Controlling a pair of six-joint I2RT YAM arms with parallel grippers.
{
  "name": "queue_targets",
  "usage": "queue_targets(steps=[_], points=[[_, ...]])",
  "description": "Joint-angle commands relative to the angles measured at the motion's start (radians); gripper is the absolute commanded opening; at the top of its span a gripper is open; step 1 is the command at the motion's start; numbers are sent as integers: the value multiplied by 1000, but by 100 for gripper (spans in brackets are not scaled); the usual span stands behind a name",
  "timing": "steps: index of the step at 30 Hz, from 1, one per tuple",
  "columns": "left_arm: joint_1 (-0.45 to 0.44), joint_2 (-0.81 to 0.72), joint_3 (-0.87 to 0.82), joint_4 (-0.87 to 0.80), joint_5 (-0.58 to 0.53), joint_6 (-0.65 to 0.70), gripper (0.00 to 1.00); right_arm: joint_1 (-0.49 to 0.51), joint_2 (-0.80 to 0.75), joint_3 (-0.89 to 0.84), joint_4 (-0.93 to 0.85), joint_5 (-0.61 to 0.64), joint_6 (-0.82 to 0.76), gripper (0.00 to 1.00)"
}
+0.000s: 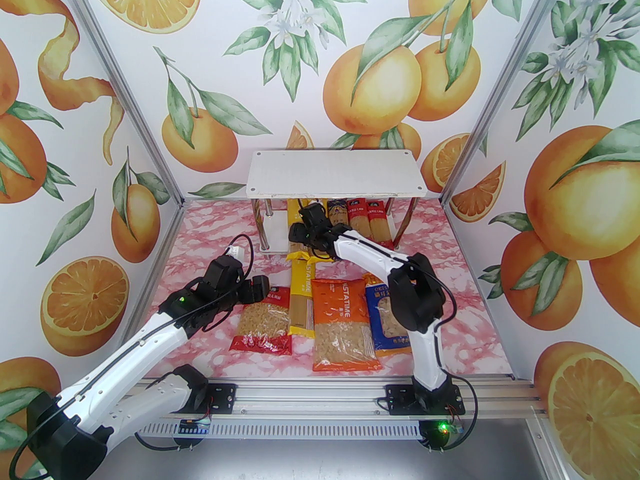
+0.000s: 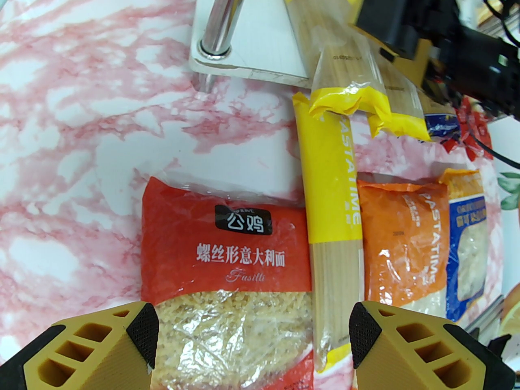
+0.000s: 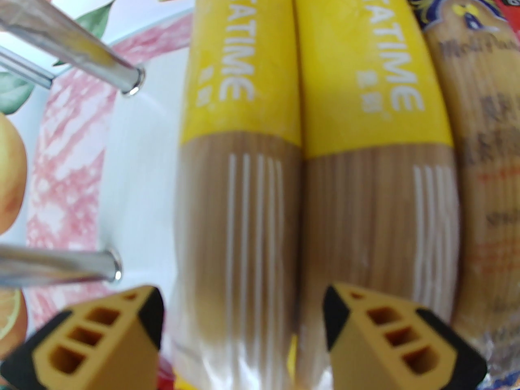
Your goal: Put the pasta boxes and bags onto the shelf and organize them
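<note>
The shelf (image 1: 335, 173) stands at the back; its lower board (image 2: 252, 39) carries two yellow spaghetti packs (image 3: 239, 136) (image 3: 373, 136), a dark blue pack (image 3: 483, 116) and two red packs (image 1: 367, 223) lying side by side. My right gripper (image 3: 243, 331) is open at the shelf's front (image 1: 298, 238), its fingers astride the left yellow pack. On the table lie a red fusilli bag (image 2: 223, 258), a yellow spaghetti pack (image 2: 331, 217), an orange bag (image 1: 342, 325) and a blue bag (image 1: 385, 325). My left gripper (image 2: 252, 331) hovers open over the red bag's top and holds nothing.
Chrome legs (image 3: 81, 55) rise from the lower board's left side, close to the right gripper. The pink marbled tabletop (image 1: 210, 228) lies bare left of the shelf. Orange-patterned walls (image 1: 75, 168) enclose the table on three sides.
</note>
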Motion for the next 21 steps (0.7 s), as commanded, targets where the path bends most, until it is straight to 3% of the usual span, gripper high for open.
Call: queue_targets(steps=[1,6,9,16,21], points=[[5,-12,-12,-19,10,6,77,13,-113,-83,41,35,-23,69],[-24,-6,-28,-16,44,-20,67,52,-281,-254,23,62,-54,69],[-85,13,-31,-7,35,-47,62,79,-419,-374,5,91,-62,69],[-261,157,16,65,-12,-116,70,69,-700,-514,-167,183,-107,76],[-299,270,50,136,2,-126,71,4,-858,-576,-232,186,-123,78]])
